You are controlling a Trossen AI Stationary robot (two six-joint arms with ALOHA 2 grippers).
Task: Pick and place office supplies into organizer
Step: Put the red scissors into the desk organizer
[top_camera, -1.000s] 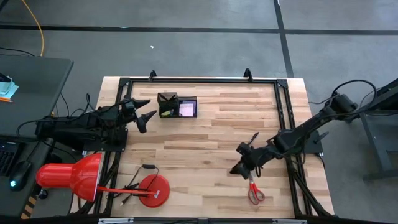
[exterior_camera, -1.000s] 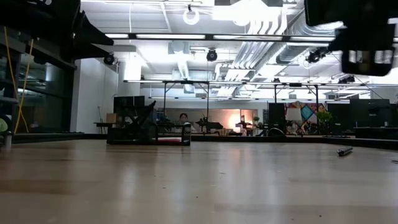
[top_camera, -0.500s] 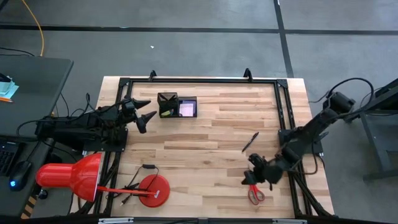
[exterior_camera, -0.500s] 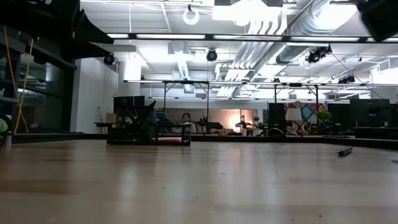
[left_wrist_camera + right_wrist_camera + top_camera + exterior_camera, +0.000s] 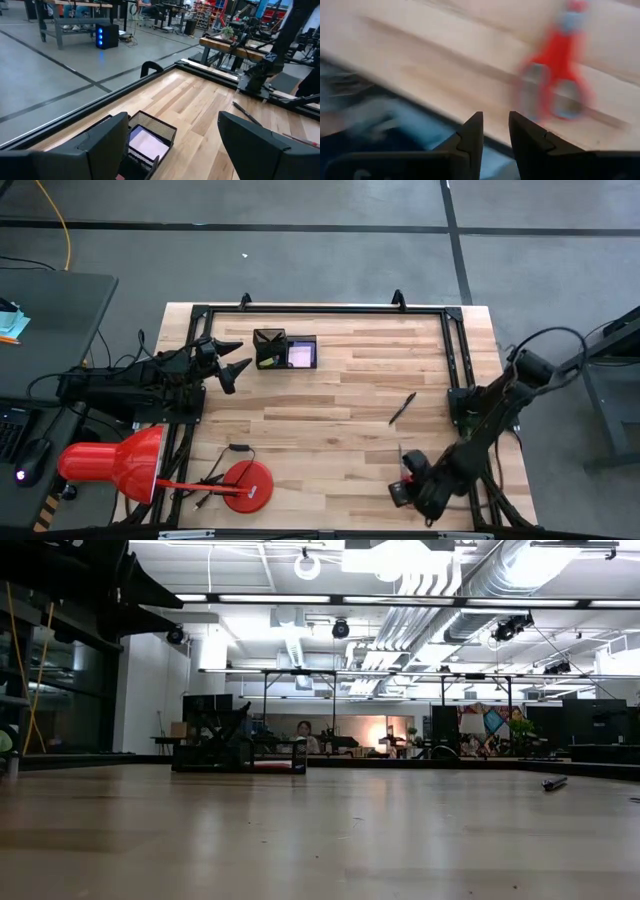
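The red-handled scissors lie flat on the wood near the table's near right corner, blurred in the right wrist view. My right gripper hangs over them, pointing steeply down, its fingers a narrow gap apart with nothing between; in the high view it covers most of them. A black pen lies on the table farther in. The black organizer stands at the far left with a pale pad in one compartment. My left gripper waits open just left of it, above the table.
A red desk lamp with a round base and a loose cord stands at the near left corner. A black frame runs along the table's far and right sides. Bare wood lies between the organizer and the pen.
My right gripper has swung from the table's right middle toward the near right corner, out over the scissors, and has tipped down and rolled. It has left the low view. The scissors, pen and organizer have stayed where they were.
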